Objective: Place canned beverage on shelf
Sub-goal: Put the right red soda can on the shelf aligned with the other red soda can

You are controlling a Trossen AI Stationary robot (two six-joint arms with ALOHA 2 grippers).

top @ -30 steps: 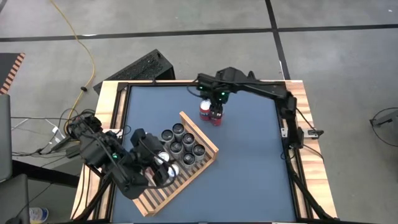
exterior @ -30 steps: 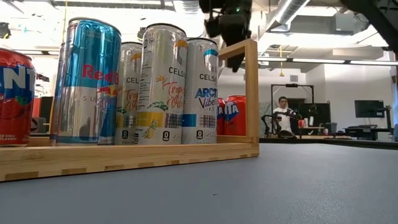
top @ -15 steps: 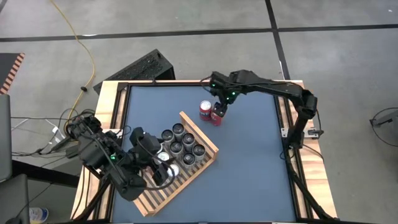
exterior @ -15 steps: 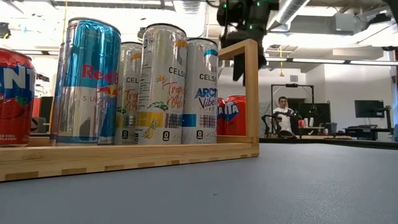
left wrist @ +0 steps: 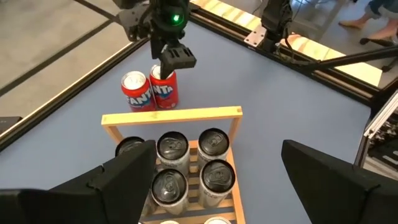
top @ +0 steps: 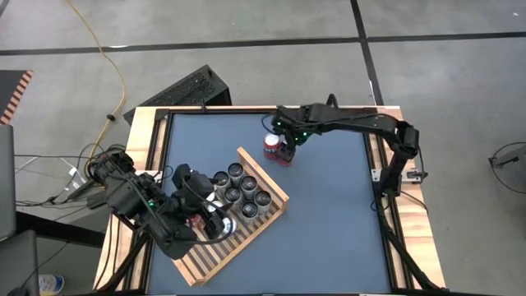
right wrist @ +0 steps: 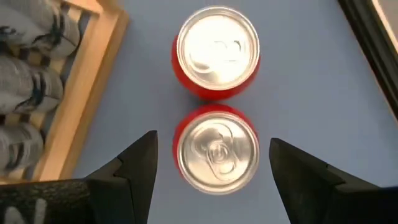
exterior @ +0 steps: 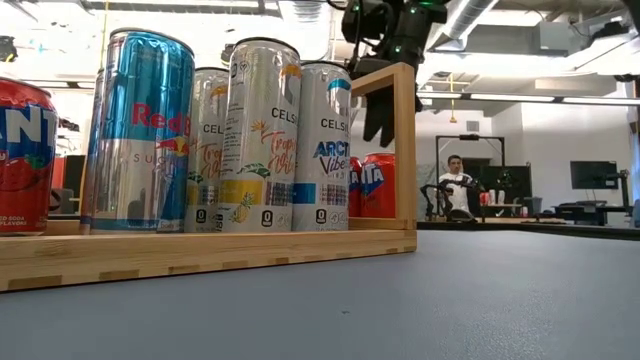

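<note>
Shelf [top: 246, 215] is lying angled on the table [top: 329, 214], holding a cluster of upright cans [top: 243, 188]; the low view shows tall slim cans [exterior: 262, 135] standing in rows inside the frame, plus a red one [exterior: 22, 155] at the end. Two red cans are standing off the shelf, just beyond its far rail, touching or nearly touching each other: near red can [right wrist: 217, 147] and far red can [right wrist: 217, 51]. Right gripper [right wrist: 214, 163] is hovering directly above the near red can with fingers spread wide to either side of it, not touching it, nothing pinched. Left gripper [left wrist: 214, 183] is hanging over the shelf above the stocked cans, fingers likewise spread and gripping nothing, apparently waiting. Judgement: task is well along, with most cans on the shelf and bare slats showing at the end away from the red pair. Two red cans are left to place; the pick of the near one is lined up but not yet made. Descent, closing, lift and transfer to the shelf are still to come.
</note>
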